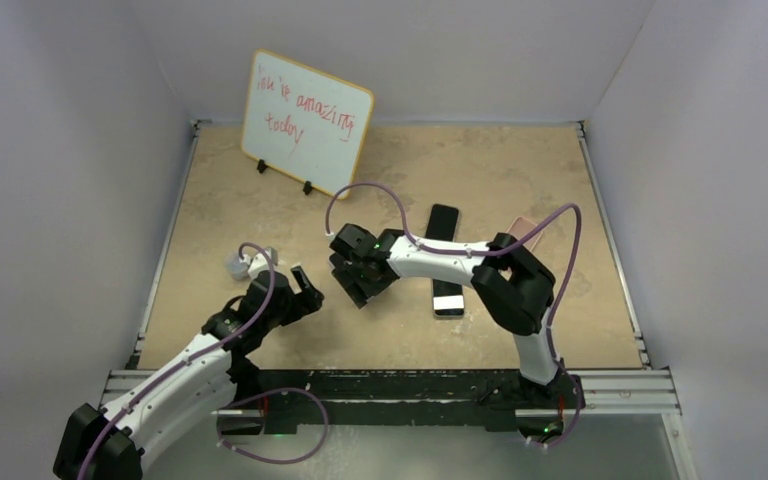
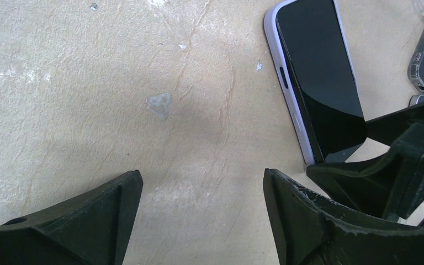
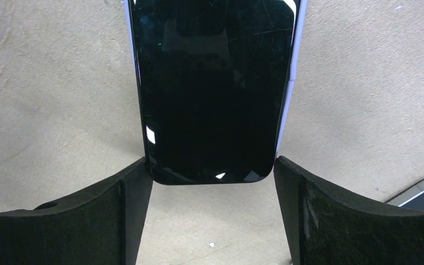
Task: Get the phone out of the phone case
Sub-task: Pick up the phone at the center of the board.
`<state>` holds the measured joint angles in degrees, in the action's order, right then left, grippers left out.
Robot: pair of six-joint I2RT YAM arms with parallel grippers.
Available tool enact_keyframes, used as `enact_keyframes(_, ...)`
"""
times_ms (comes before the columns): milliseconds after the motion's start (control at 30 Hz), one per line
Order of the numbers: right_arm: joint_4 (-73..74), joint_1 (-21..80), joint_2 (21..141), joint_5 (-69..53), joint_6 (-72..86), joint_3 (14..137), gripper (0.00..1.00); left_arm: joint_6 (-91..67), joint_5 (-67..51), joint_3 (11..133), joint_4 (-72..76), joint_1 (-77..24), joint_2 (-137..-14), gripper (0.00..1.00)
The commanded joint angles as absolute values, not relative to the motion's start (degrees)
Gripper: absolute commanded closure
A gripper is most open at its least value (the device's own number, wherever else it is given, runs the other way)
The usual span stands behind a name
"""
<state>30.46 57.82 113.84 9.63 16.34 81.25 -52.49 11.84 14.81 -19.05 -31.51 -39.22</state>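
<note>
On the tabletop (image 3: 44, 83), the phone (image 3: 215, 88) ends between right pincer (image 3: 212, 165) fingertips (image 3: 135, 187).

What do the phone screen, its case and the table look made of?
Phone screen: glossy glass, sharp reflections, fine scratches. Case: pale lilac, matte rim, probably silicone or soft plastic. Table: beige, matte, stone-like veining; could be laminate or stone.

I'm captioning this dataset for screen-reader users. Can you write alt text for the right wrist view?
A black-screened phone in a pale lilac case lies face up on a beige table, its near end between two open black fingers. A grey object's corner shows at lower right.
</note>
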Motion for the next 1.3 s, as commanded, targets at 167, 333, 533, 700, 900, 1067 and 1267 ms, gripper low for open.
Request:
enact_keyframes(167, 32.2, 58.2, 114.3, 11.3, 17.3, 83.8, 0.24, -52.6, 11.6, 16.7, -18.8, -31.1, -39.0, 0.17)
enact_keyframes(333, 33.2, 58.1, 114.2, 11.4, 17.5, 84.9, 0.24, -52.6, 11.3, 16.7, -18.6, -31.1, -38.9, 0.17)
enact_keyframes(533, 34.0, 58.1, 114.0, 11.6, 17.8, 86.0, 0.21, -52.6, 10.9, 16.6, -18.4, -31.1, -39.1, 0.17)
enact_keyframes(700, 34.0, 58.2, 114.5, 10.9, 17.8, 86.3, 0.19, -52.6, 10.8, 16.5, -18.4, -31.1, -39.0, 0.17)
enact_keyframes(900, 33.7, 58.1, 115.0, 10.7, 17.8, 86.0, 0.19, -52.7, 10.6, 16.4, -18.2, -31.1, -39.1, 0.17)
enact_keyframes(1067, 33.9, 58.2, 115.5, 9.7, 18.1, 85.7, 0.20, -52.8, 10.3, 16.3, -17.8, -31.1, -39.2, 0.17)
enact_keyframes(1267, 33.5, 58.1, 115.9, 9.7, 18.5, 85.8, 0.25, -52.9, 10.0, 16.1, -17.3, -31.1, -39.5, 0.17)
